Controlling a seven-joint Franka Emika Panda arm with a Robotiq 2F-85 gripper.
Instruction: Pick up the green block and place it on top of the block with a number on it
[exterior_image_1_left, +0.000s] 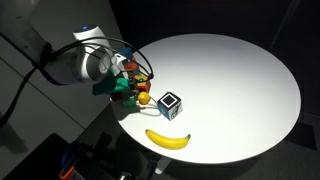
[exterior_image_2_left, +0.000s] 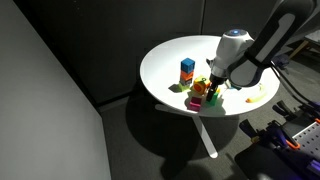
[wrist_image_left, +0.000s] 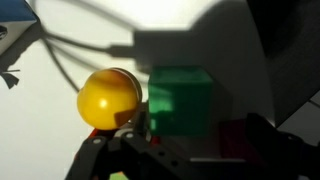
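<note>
The green block (wrist_image_left: 180, 100) fills the middle of the wrist view, resting on the white table in shadow. My gripper (wrist_image_left: 195, 132) is low over it and open. One dark finger is at the block's left edge and the other stands apart to its right. In the exterior views the gripper (exterior_image_1_left: 125, 88) (exterior_image_2_left: 208, 92) is down among a cluster of small things near the table's edge, where a bit of green (exterior_image_2_left: 196, 88) shows. The multicoloured block with a number (exterior_image_2_left: 187, 77) sits a little away, with a blue cube (exterior_image_2_left: 187, 65) up and to its left in the picture.
A yellow ball (wrist_image_left: 110, 98) is just to the green block's left. A dark red cube (wrist_image_left: 235, 135) lies to the block's right, by the finger. A light blue cube with black-and-white patterns (exterior_image_1_left: 170, 102) and a banana (exterior_image_1_left: 168, 139) lie nearby on the round white table (exterior_image_1_left: 240, 80).
</note>
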